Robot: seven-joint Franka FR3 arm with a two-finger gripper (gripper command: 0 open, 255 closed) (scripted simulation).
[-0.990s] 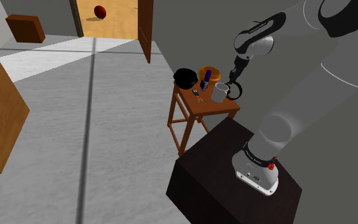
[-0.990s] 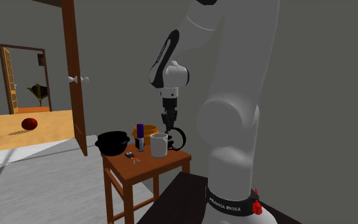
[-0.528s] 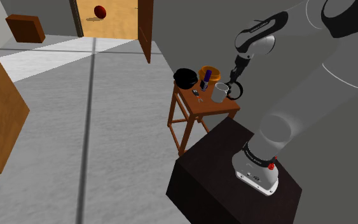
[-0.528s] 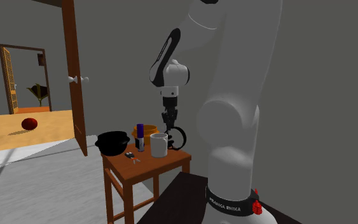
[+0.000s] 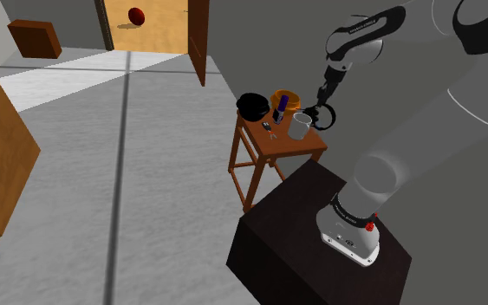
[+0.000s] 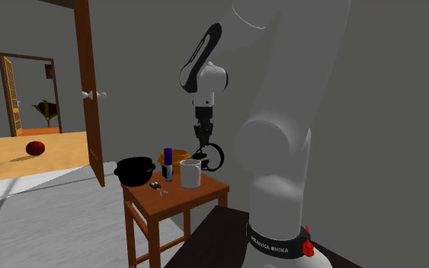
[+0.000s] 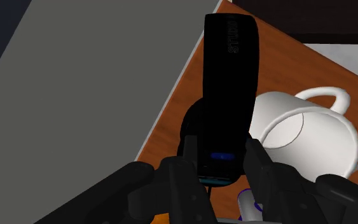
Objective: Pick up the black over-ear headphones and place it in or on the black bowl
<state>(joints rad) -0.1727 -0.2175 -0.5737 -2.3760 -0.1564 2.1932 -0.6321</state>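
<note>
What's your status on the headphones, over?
Claw shut on black headphones. Headphones hang just over wooden table, not yet at black bowl. White mug and purple bottle stand between them.

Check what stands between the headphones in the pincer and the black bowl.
A white mug and a purple-topped bottle stand between the headphones and the black bowl, seen in the second exterior view.

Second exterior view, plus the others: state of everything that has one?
headphones: clasped by the band, hanging over the table
gripper: shut on the headphones
black bowl: upright on the table, headphones not yet in it
white mug: upright on the table
purple container: upright
door: open
</note>
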